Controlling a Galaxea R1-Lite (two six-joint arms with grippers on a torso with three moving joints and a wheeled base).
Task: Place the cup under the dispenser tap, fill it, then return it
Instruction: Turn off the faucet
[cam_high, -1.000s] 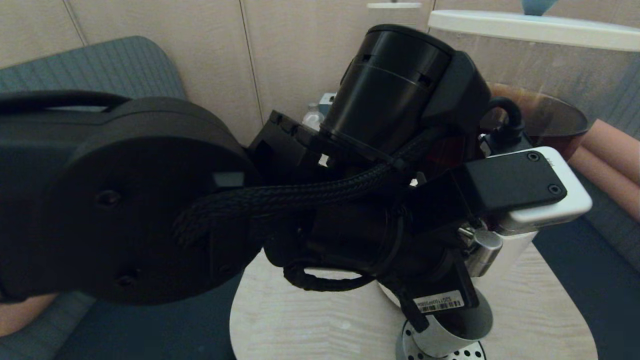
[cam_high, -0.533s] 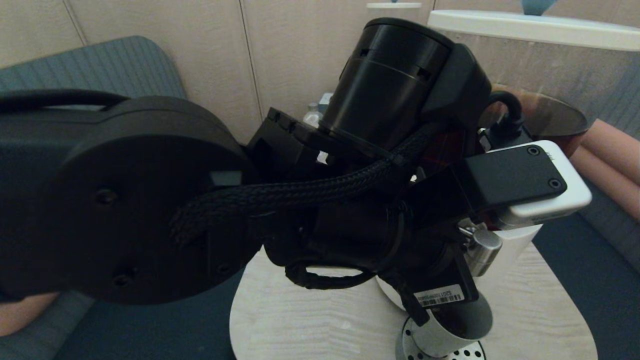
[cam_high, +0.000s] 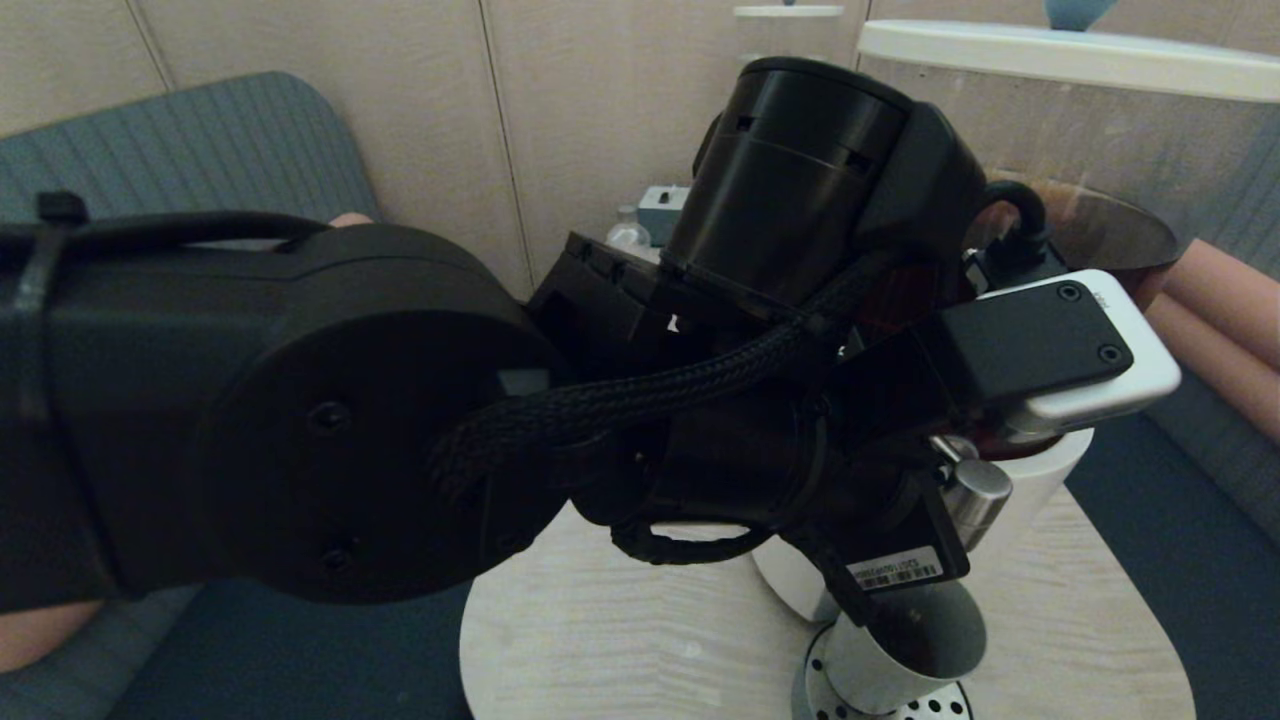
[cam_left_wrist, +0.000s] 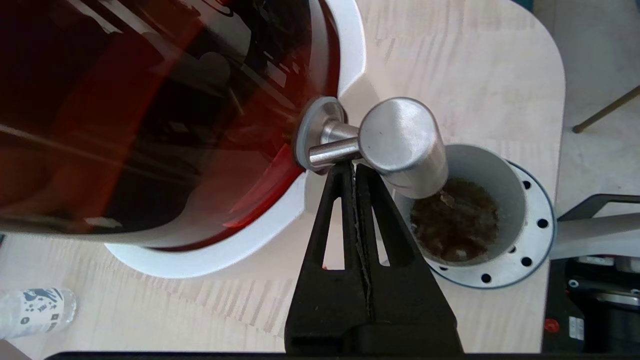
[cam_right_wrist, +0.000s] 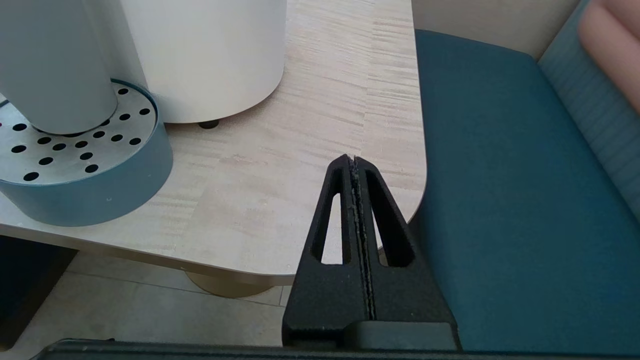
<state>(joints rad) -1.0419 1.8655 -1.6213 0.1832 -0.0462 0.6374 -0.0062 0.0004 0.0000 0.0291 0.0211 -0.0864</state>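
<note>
Brown liquid sits in the bottom of the cup (cam_left_wrist: 462, 210), which stands upright on the perforated round drip tray (cam_left_wrist: 535, 245) right under the dispenser tap (cam_left_wrist: 402, 145), near the tabletop's front edge toward its right corner. The tap's steel stem runs back into the clear tank (cam_left_wrist: 150, 110) of dark liquid on its white base (cam_left_wrist: 210, 252). The left gripper (cam_left_wrist: 354, 167) has its two black fingers pressed together with nothing between them, and their tips meet the underside of the tap's stem, just beside the cup's rim. In the head view the left arm (cam_high: 300, 420) fills most of the picture, with the cup (cam_high: 900, 650) showing beneath its wrist. The right gripper (cam_right_wrist: 354, 160) is at the tabletop's (cam_right_wrist: 310, 150) front right corner, left of the blue seat cushion (cam_right_wrist: 510, 200), its fingers likewise closed flat on each other and empty. A small clear bottle (cam_left_wrist: 32, 311) stands on the tabletop beside the dispenser.
</note>
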